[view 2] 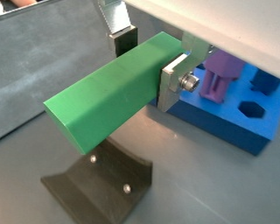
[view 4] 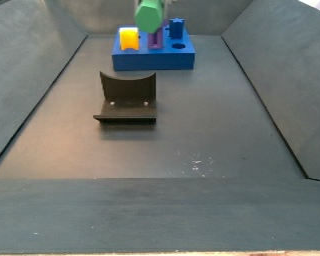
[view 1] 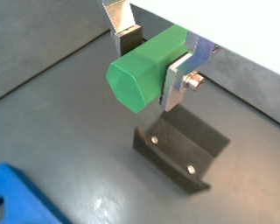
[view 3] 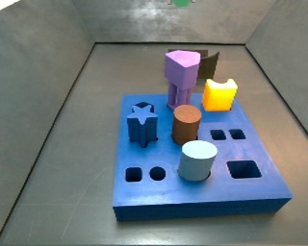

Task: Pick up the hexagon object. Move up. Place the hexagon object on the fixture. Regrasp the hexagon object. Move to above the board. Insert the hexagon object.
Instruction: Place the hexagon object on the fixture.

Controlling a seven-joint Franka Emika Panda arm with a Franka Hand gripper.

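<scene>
Holding the hexagon object [view 1: 146, 67] aloft, fingers [view 1: 178, 83] clamped on its sides, above the fixture [view 4: 127, 98] on the bench [view 4: 190, 140], board [view 4: 155, 58] toward 12 o'clock; pickup done, placing, regrasp, insertion left.

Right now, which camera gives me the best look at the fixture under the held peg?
A side view: the whole fixture stands unobstructed, with the gripper and hexagon object above. Both wrist views show its plate and raised part below the peg. In a side view pegs mostly hide it.
</scene>
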